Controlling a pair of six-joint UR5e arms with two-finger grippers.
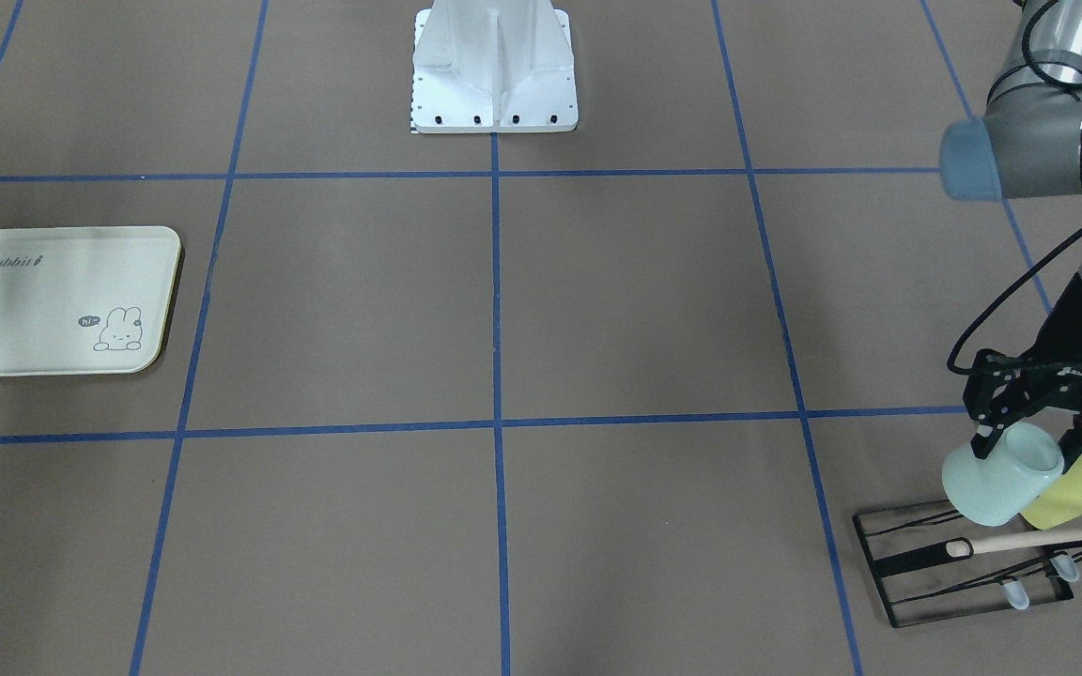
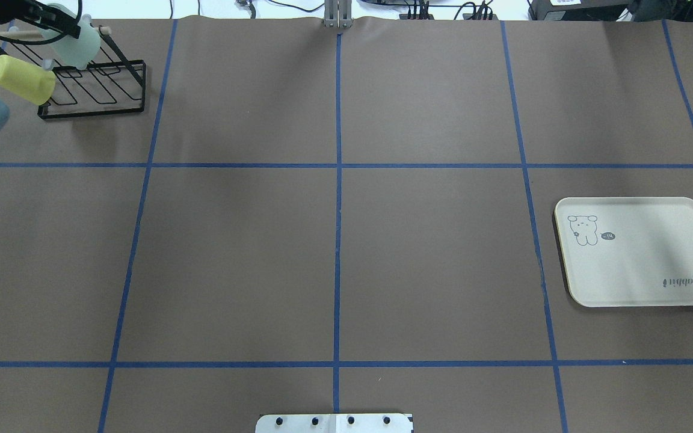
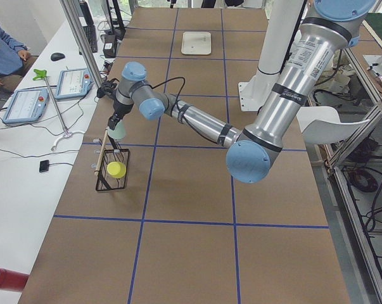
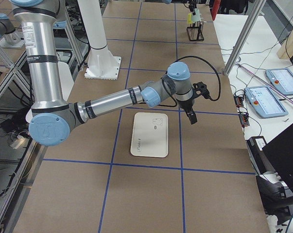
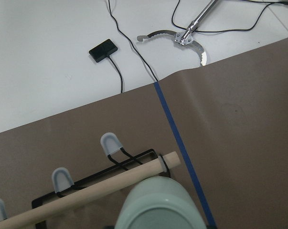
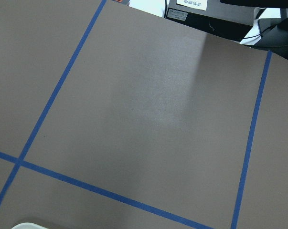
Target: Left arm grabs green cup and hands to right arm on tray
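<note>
Found at the grab step with left gripper [image 1: 1031,439] clenched on green cup [image 1: 996,488] at the rack [image 1: 890,575], far left corner; cannot tell right gripper [image 4: 192,118] jaws, near tray [image 1: 34,310]; requires next a clear lift and rightward carry for handover.

The pale mint green cup [image 1: 996,488] hangs tilted, gripped at its base by the left gripper [image 1: 1029,447], at one end of the counter [image 1: 644,310]. The cream Rabbit tray [image 1: 34,300] lies flat, well apart.

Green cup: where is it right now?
Front-facing view, lower right: the green cup is tilted between the fingers of the left hand, over the black wire rack, beside the yellow cup.
</note>
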